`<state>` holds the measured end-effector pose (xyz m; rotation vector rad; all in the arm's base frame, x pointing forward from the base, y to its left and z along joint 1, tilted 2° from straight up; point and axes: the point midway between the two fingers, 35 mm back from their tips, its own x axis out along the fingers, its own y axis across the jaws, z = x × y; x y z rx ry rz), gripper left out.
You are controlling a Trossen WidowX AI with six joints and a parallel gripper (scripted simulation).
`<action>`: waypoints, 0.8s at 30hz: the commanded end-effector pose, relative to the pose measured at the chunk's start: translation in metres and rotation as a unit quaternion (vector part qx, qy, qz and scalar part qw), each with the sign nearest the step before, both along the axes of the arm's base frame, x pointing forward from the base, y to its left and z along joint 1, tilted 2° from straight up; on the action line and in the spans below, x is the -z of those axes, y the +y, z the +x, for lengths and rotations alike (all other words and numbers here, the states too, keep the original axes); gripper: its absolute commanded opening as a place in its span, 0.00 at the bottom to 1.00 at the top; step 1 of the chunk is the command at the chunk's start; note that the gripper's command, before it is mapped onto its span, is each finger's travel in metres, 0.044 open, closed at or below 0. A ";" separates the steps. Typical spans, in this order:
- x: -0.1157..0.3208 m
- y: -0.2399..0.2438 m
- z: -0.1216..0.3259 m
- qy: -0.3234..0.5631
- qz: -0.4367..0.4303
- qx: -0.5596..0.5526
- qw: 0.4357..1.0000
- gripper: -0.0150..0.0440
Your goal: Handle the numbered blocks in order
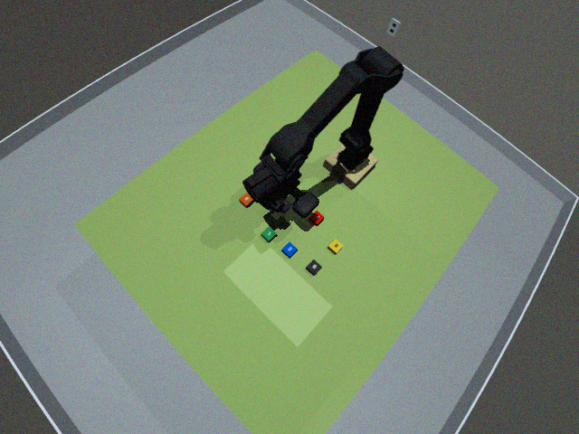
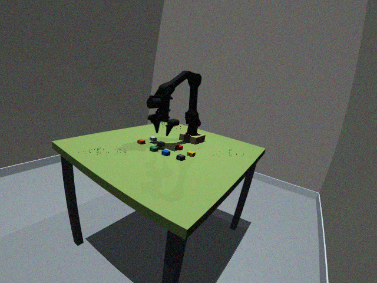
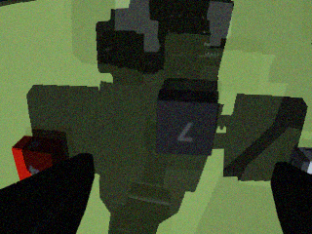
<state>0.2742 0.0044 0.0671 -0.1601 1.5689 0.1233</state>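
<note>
My gripper [image 2: 162,134] [image 3: 185,171] is open and empty, above a dark grey block [image 2: 161,143] [image 3: 185,119] showing 7, which lies on the table in the arm's shadow. A green block [image 1: 269,233] [image 2: 154,148] seems to show 1, a blue block [image 1: 289,250] [image 2: 165,152] shows 2. A black block [image 1: 313,267] [image 2: 180,157], a yellow block [image 1: 335,246] [image 2: 191,153], a red block [image 1: 317,217] [image 2: 178,147] and an orange block [image 1: 245,199] [image 2: 141,141] have digits too small to tell. A whitish block [image 2: 153,138] sits behind; the arm hides it in the top view.
The arm's wooden base [image 1: 359,174] [image 2: 197,139] stands at the back of the green table [image 1: 397,210] [image 2: 121,170]. In the wrist view, the red block is beside the left finger and the whitish block [image 3: 306,158] beside the right finger.
</note>
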 end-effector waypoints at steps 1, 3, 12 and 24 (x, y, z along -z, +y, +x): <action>-0.055 0.001 0.003 -0.019 -0.001 0.002 1.000 0.62; -0.058 0.001 0.002 -0.019 -0.001 0.002 1.000 0.53; -0.058 0.001 0.002 -0.019 -0.001 0.002 1.000 0.46; -0.063 -0.069 0.063 -0.024 -0.008 0.006 1.000 0.46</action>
